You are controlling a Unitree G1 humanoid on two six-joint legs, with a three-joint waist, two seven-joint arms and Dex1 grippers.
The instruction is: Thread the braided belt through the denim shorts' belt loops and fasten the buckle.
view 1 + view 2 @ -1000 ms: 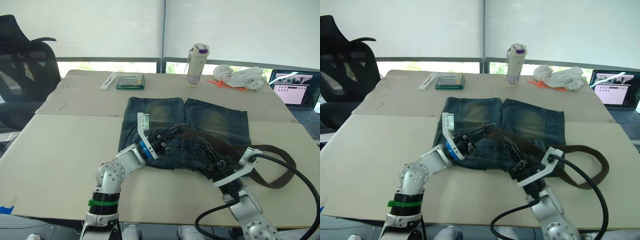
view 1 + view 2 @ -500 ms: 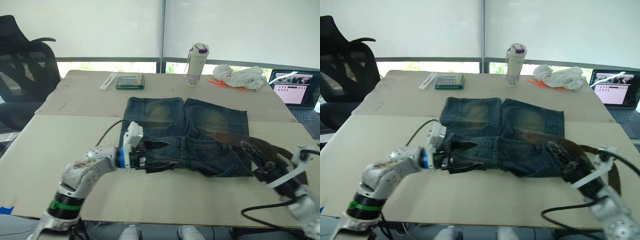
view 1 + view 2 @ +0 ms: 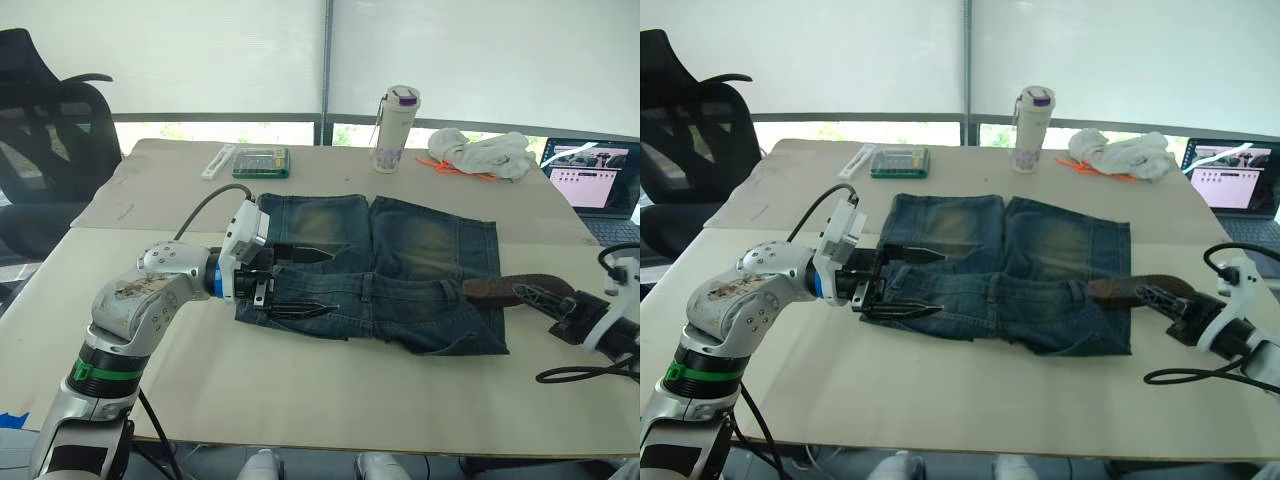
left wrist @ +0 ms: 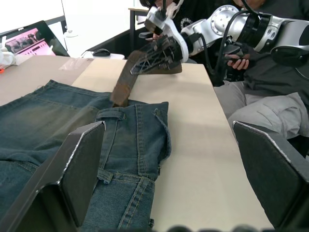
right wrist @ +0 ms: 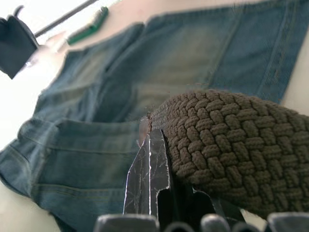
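Observation:
The denim shorts (image 3: 400, 255) lie flat mid-table, with the waistband toward me. My left gripper (image 3: 332, 284) is open over the waistband's left end, both fingers above the denim, holding nothing. A belt loop (image 4: 109, 115) shows on the waistband in the left wrist view. My right gripper (image 3: 530, 295) is shut on the brown braided belt (image 3: 500, 290) just past the shorts' right edge. The strap's end rests on that corner of the shorts. The weave (image 5: 231, 140) sits against my finger (image 5: 149, 169). The buckle is out of view.
At the table's far edge stand a bottle (image 3: 397, 130), a white cloth (image 3: 480, 155) and a green box (image 3: 260, 162). A laptop (image 3: 590, 185) sits at the right and a black chair (image 3: 45, 150) at the left. A seated person (image 4: 270, 96) is at the table's near edge.
My left gripper opened and drew back from the waistband's middle to its left end. My right gripper carried the belt rightward off the shorts' front.

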